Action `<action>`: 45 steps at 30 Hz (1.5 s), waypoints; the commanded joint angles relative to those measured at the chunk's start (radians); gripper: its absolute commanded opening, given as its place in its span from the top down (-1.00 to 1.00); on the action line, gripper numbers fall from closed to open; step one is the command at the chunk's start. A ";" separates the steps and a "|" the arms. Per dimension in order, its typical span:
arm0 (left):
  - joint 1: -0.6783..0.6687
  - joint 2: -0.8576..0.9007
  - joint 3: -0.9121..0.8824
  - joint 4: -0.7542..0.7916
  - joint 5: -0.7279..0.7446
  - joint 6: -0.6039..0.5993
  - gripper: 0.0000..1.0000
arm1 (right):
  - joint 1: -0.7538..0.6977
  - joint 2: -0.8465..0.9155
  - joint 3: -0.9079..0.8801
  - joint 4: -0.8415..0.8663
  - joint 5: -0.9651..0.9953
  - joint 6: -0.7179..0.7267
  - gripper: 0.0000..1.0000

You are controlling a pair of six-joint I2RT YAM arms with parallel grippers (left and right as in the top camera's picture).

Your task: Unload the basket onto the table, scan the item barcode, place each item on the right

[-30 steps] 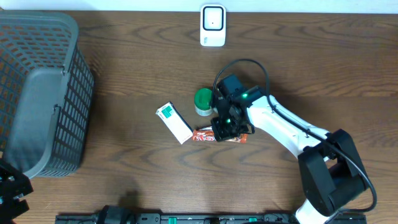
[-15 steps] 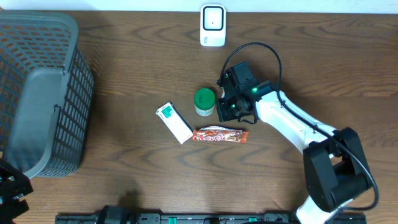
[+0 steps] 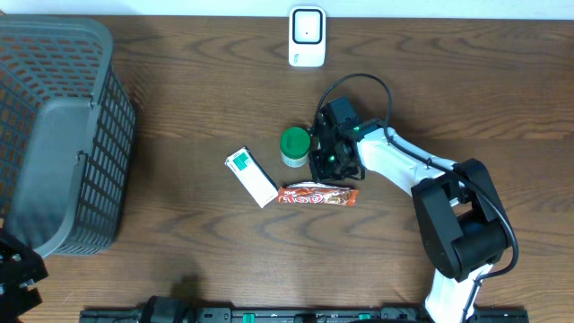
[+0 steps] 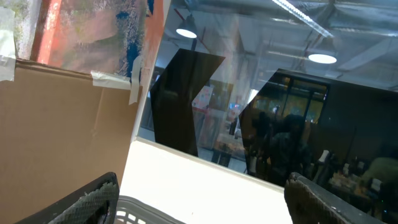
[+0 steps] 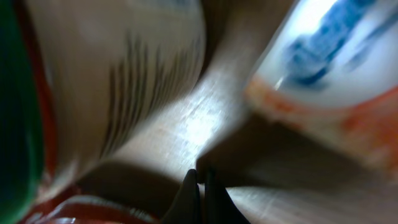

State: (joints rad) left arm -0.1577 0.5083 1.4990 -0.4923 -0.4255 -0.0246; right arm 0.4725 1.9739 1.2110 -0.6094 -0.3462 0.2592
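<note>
A small jar with a green lid [image 3: 294, 145] stands mid-table. Below it a red candy bar [image 3: 318, 195] lies flat, and a white and green box [image 3: 251, 177] lies to the left. The white scanner [image 3: 307, 36] stands at the far edge. My right gripper [image 3: 326, 169] is low beside the jar's right side, just above the candy bar, shut and holding nothing. In the right wrist view its shut tips [image 5: 202, 178] rest near the wood between the jar [image 5: 124, 81], whose barcode lines show, and the candy bar wrapper [image 5: 336, 68]. My left gripper [image 4: 208, 205] is open and empty.
A grey mesh basket [image 3: 63, 144] fills the left side of the table; its rim [image 4: 143, 208] shows between the left fingers. The left arm's base [image 3: 16, 269] sits at the near-left corner. A black rail [image 3: 251, 314] runs along the front edge.
My right gripper has come off the candy bar, which lies uncovered, and moved up to the jar's right side. It has stayed shut. The left arm has not moved.
</note>
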 commanded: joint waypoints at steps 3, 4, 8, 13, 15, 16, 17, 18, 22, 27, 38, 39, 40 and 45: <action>0.004 -0.005 -0.003 0.005 -0.013 0.013 -0.70 | 0.000 0.013 0.006 -0.105 -0.137 -0.037 0.97; 0.004 -0.005 -0.003 0.005 -0.013 0.013 -0.70 | 0.000 0.007 0.006 -0.135 -0.138 -0.050 0.97; 0.004 -0.005 -0.003 0.005 -0.013 0.013 -0.71 | 0.003 -0.063 0.006 -0.248 -0.138 -0.100 0.97; 0.004 -0.005 -0.003 0.005 -0.013 0.013 -0.71 | 0.066 -0.257 0.005 -0.409 -0.206 -0.180 0.98; 0.004 -0.005 -0.003 0.005 -0.013 0.013 -0.70 | 0.105 -0.314 0.005 -0.446 -0.234 -0.204 0.97; 0.004 -0.005 -0.003 0.005 -0.013 0.013 -0.70 | 0.129 -0.343 0.005 -0.457 -0.233 -0.209 0.98; 0.004 -0.005 -0.003 0.005 -0.013 0.013 -0.70 | 0.150 -0.365 0.005 -0.462 -0.216 -0.205 0.98; 0.004 -0.005 -0.003 0.005 -0.013 0.013 -0.70 | 0.172 -0.388 0.005 -0.461 -0.179 -0.174 0.97; 0.004 -0.005 -0.003 0.005 -0.013 0.013 -0.70 | 0.210 -0.412 0.005 -0.457 0.049 -0.073 0.37; 0.004 -0.005 -0.003 0.005 -0.013 0.013 -0.71 | 0.191 -0.405 -0.019 -0.433 0.111 -0.214 -0.98; 0.004 -0.005 -0.003 0.005 -0.013 0.012 -0.71 | 0.089 -0.399 -0.197 -0.288 0.097 -0.343 -0.46; 0.004 -0.005 -0.003 0.005 -0.013 0.012 -0.70 | 0.090 -0.397 -0.211 -0.273 0.081 -0.345 -0.44; 0.004 -0.005 -0.003 0.005 -0.013 0.013 -0.70 | 0.093 -0.394 -0.222 -0.260 0.056 -0.348 -0.43; 0.004 -0.005 -0.003 0.005 -0.013 0.009 -0.70 | 0.117 -0.365 -0.238 -0.210 0.004 -0.362 -0.34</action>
State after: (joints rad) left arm -0.1577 0.5083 1.4990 -0.4923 -0.4255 -0.0246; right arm 0.5716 1.5860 0.9798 -0.8375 -0.2947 -0.0742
